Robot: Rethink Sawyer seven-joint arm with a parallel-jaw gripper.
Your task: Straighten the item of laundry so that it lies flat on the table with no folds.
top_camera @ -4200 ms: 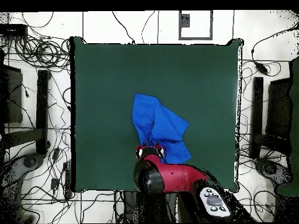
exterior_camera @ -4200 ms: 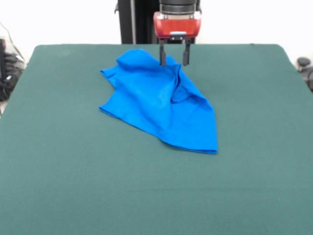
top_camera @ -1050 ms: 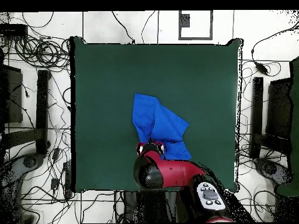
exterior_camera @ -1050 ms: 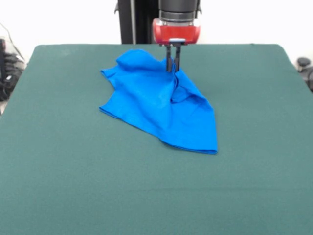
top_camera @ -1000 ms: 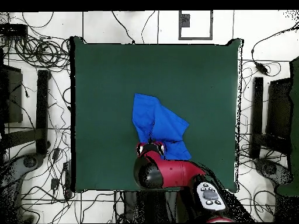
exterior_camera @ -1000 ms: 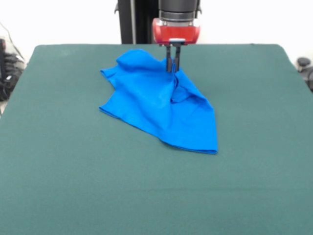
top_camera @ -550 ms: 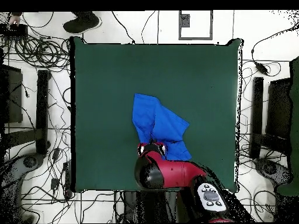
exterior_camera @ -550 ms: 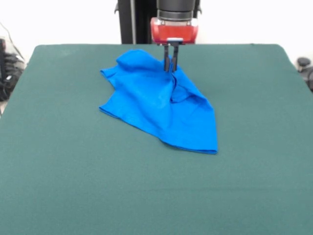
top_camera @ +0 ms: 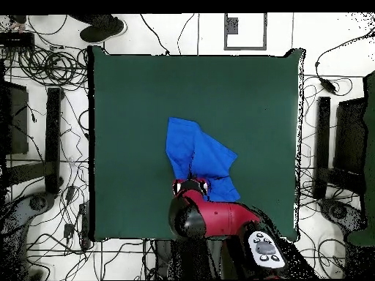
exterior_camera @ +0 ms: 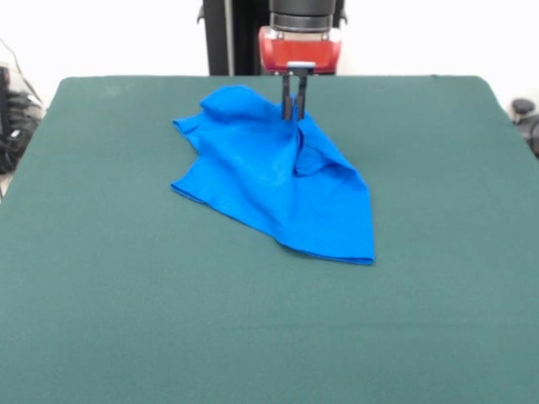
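The item of laundry (exterior_camera: 278, 181) (top_camera: 199, 157) is a bright blue shirt, crumpled in a rough triangle on the far middle of the green table (exterior_camera: 126, 295) (top_camera: 132, 110). A ridge of folds runs down its right side in the front view. My gripper (exterior_camera: 293, 108) stands at the cloth's far edge, shut on a pinch of the blue fabric that is lifted slightly into a peak. In the overhead view the red arm head (top_camera: 192, 192) covers the fingers and the near edge of the shirt.
Cables and stands (top_camera: 44, 66) surround the table on the floor. A person's shoe (top_camera: 102, 28) shows at the top left of the overhead view. The table's front half (exterior_camera: 269, 337) is bare green cloth.
Four seconds ago the gripper was open over the shirt's far edge; it has since shut on the fabric. In the last second it has risen a little, drawing the pinched cloth up.
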